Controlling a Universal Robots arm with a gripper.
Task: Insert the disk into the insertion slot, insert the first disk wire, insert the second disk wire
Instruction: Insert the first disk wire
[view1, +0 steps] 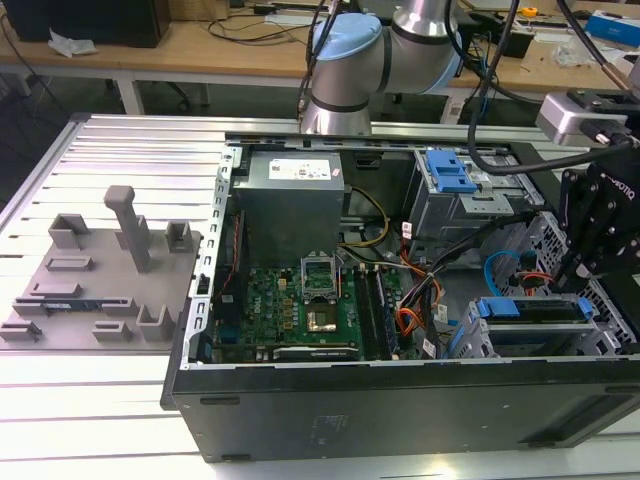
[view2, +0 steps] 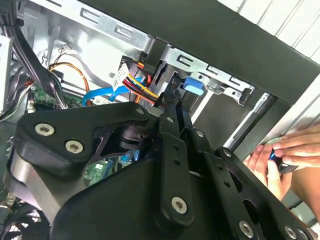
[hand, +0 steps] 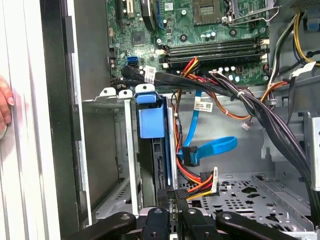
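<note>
Starting at the gripper (hand: 174, 209): you've got the fingers drawn narrow, pinched on the black power plug (hand: 175, 192) with red, yellow and black wires, right at the end of the disk (hand: 159, 167). The disk sits in the insertion slot (view1: 478, 345), at the near end of the case on the exterior view's right, with its blue bracket (hand: 150, 122) on top. The blue data cable (hand: 215, 146) loops just beside it, and I can't tell you if its connector is seated. The taller bay with a blue latch (view1: 450, 185) stands farther back. You'll see the motherboard (view1: 300, 300) to the exterior view's left of the cage, with the power supply (view1: 290, 185) behind it. A person's hand (view2: 282, 157) rests outside the case wall. The grey fixture plate (view1: 100, 275) lies well apart on the table.
</note>
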